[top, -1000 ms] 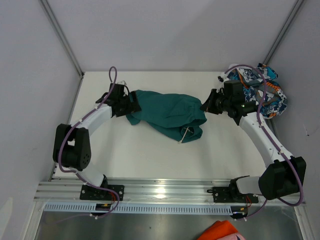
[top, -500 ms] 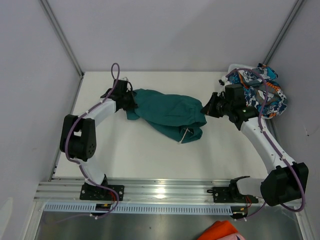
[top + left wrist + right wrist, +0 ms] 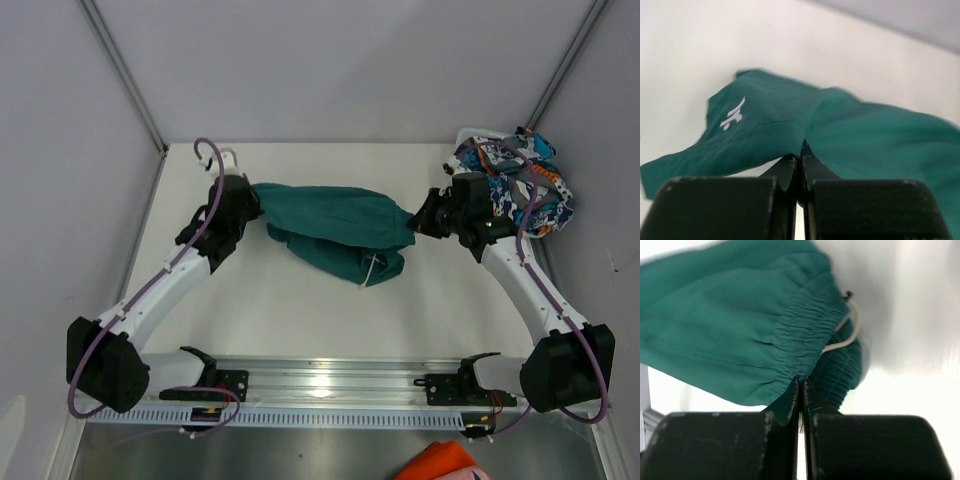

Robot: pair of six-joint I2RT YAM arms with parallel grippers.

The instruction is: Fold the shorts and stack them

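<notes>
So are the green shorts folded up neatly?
Not folded. The dark teal-green fabric shorts are stretched between the left claw and right claw, each pinching one end, with a rumpled part bunched alongside.

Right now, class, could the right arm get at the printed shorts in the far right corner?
Probably not yet: the right gripper is shut on the waistband of the teal shorts. Once it lets go, the printed shorts lie beside that arm, nothing between.

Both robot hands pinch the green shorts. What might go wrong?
The left gripper and right gripper each pinch only a thin edge of the green shorts, so the fabric might slip out if pulled. The part with the drawstring lies bunched underneath, so the fold may turn crooked. The right arm could nudge the printed shorts beside it.
</notes>
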